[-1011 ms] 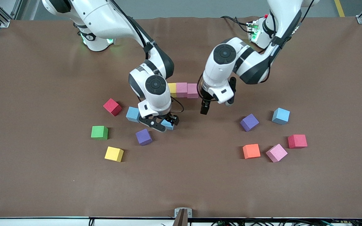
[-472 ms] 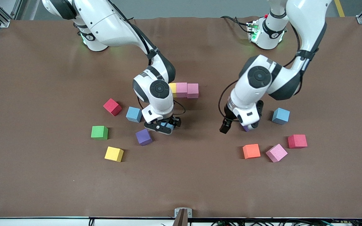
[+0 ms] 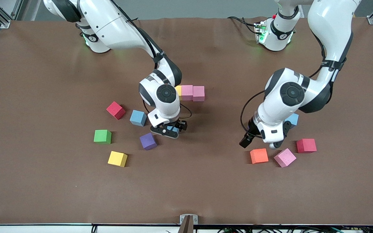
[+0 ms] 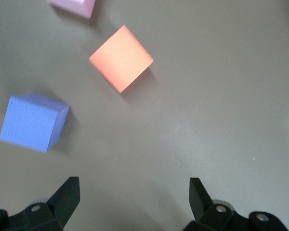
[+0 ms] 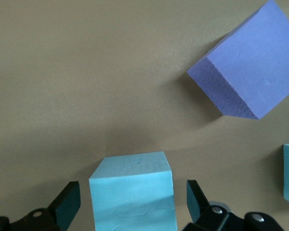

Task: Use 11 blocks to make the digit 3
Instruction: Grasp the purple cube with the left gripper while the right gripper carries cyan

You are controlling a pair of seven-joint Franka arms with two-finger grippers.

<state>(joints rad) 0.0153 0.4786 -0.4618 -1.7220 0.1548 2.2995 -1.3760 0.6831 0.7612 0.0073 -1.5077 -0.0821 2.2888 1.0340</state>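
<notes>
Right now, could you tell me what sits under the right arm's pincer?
A light blue block sits on the table between the open fingers of the right pincer. The fingers stand apart from its sides. Its lower part is out of view.

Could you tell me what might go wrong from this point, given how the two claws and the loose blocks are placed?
1. The right claw straddles a light blue block with gaps on both sides; an off-centre close could twist it.
2. A purple block lies close by and might get nudged.
3. The left claw, open over bare table, hangs near a purple block and an orange block; descending there could knock them askew.
</notes>
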